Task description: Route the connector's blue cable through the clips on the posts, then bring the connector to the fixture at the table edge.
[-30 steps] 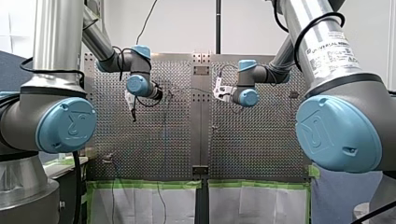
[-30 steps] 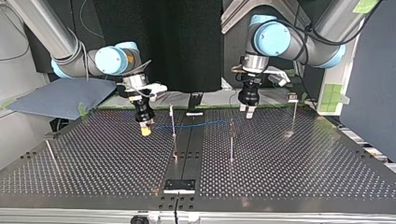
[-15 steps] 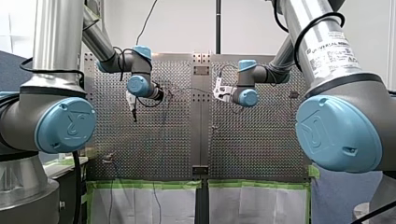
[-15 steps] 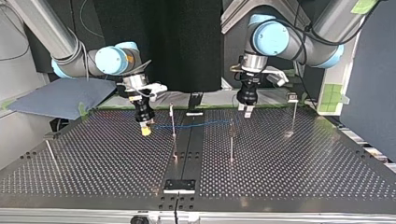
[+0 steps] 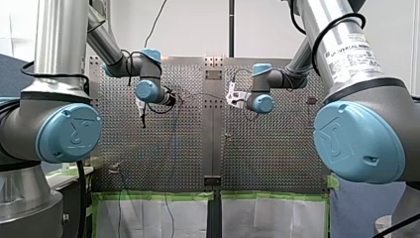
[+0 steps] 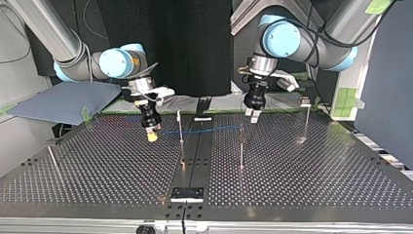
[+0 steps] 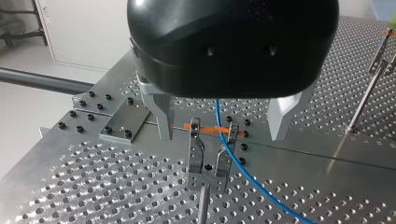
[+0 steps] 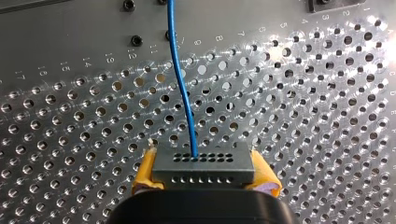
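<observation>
Perforated metal table (image 6: pixel 316 170), dark curtain (image 6: pixel 195 48) behind. Top view, nearest first: black fixture (image 6: pixel 187 194) at the table's near edge, well apart from both grippers. Further in stand four upright posts: thin post (image 6: pixel 52 158) at the view's left, right-of-centre post (image 6: pixel 241 148), left-of-centre post (image 6: pixel 180 127), far post (image 6: pixel 306 119) at the right.

Blue cable (image 6: pixel 204 129) hangs above the table, long axis roughly level across the view. It runs from my right gripper (image 6: pixel 153 137) at the view's left, past the left-of-centre post, to the top of the right-of-centre post. Can't tell there whether it sits in the first post's clip.

Right gripper points straight down, well above the table. Right wrist view: yellow pads (image 8: pixel 144 173) pinch the grey connector (image 8: pixel 203 169) by its short ends. Connector's long axis runs pad to pad, holed face pointing away from the gripper. Cable leaves that face near the middle and runs straight ahead over the table.

Left gripper (image 6: pixel 254 115) sits further back, pointing down, above and just behind the right-of-centre post. Left wrist view: metal fingers (image 7: pixel 161 119) spread wide, touching neither cable nor clip (image 7: pixel 208 161). The clip tops the post below, between the fingers. Cable passes between the fingers and crosses one clip prong; seated or not, can't tell.

Right arm (image 6: pixel 87 66) enters from the top view's upper left, left arm (image 6: pixel 302 44) from its upper right, both wrists bent so the grippers hang vertical.
</observation>
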Robot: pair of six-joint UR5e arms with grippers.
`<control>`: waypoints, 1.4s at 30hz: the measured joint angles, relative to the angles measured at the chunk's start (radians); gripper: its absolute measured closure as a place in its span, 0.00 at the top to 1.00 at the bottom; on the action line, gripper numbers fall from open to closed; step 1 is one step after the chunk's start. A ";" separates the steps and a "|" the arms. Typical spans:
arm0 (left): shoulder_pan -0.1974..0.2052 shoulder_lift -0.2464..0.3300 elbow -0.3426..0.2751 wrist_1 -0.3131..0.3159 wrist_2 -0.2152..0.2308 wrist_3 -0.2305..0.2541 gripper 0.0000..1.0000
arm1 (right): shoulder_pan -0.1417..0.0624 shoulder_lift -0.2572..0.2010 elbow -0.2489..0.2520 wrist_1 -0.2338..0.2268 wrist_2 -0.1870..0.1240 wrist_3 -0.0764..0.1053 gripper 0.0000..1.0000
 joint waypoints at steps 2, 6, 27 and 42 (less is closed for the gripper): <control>0.000 0.000 0.000 0.000 0.000 -0.001 1.00 | 0.000 0.000 0.000 0.000 0.000 0.000 0.00; 0.000 0.000 0.000 0.000 0.001 -0.001 1.00 | 0.000 0.000 0.000 0.000 0.000 0.001 0.00; -0.004 0.000 -0.001 -0.001 0.000 -0.004 1.00 | 0.000 0.000 0.000 0.008 0.000 0.001 0.00; -0.013 0.000 -0.001 -0.001 0.012 -0.033 1.00 | 0.000 0.000 0.000 0.015 0.000 0.002 0.00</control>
